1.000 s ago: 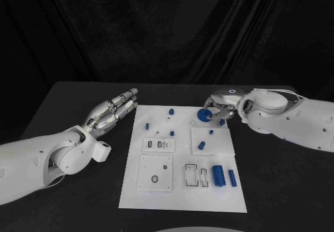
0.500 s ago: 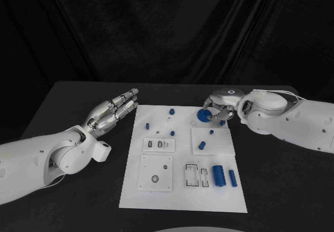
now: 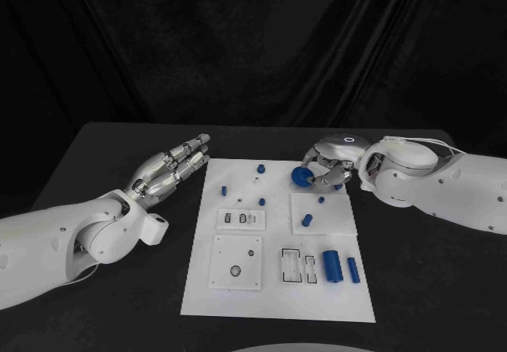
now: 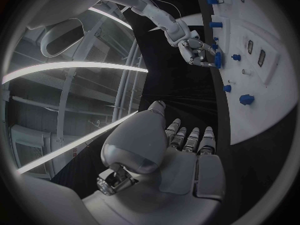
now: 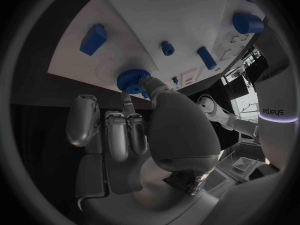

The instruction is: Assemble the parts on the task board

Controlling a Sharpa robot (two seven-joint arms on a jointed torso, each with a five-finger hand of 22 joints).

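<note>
Right hand (image 3: 330, 166) pinching one blue gear (image 3: 302, 175); left hand (image 3: 169, 170) spread, empty.

You see black table (image 3: 105, 158) spreading wide across lower scene, surface matte and dark; black curtain (image 3: 253, 59) hangs in folds behind table's far edge, covering whole backdrop; you find table's bare dark surface again in left wrist view (image 4: 256, 175)

white task board (image 3: 277, 293); blue parts (image 3: 330, 265); black table (image 3: 423, 293); silver right hand (image 3: 330, 165) pinching blue gear (image 3: 303, 176).
</note>
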